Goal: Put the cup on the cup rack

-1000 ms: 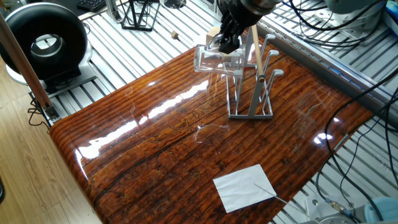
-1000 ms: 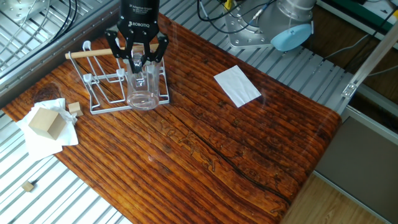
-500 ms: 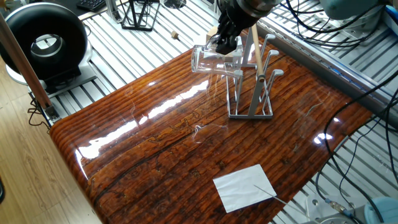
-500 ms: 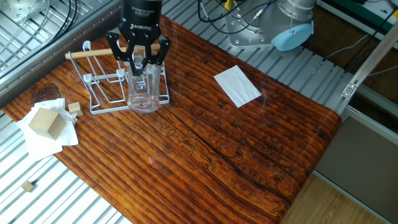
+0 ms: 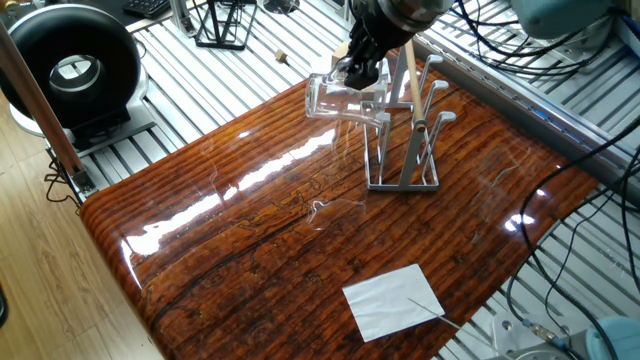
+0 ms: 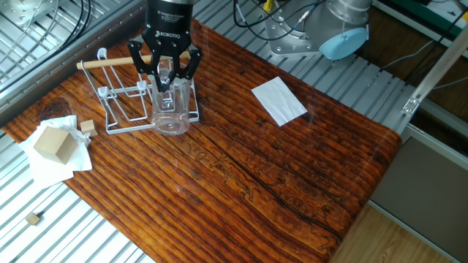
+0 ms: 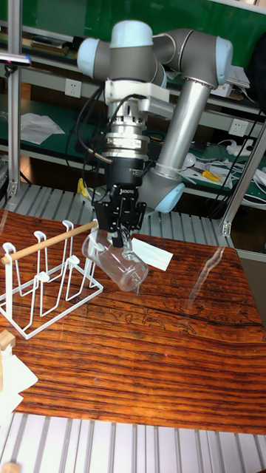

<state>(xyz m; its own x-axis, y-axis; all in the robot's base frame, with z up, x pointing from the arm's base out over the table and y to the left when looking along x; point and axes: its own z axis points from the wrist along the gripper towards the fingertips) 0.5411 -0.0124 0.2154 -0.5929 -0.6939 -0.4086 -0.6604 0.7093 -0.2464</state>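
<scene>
From the tall fixed view, the cup rack stands at the left on the table, its wooden rod reaching toward the arm. Just right of it the gripper pinches the handle of the cup, both fingers outside the cup. The cup hangs tilted in the air, thick base pointing down and away from the rack, close beside the pegs. Clear glass like this looks slick, rigid and breakable, bottom-heavy too, so I'd judge the handle grip sensible but prone to swivelling if knocked against wire.
</scene>
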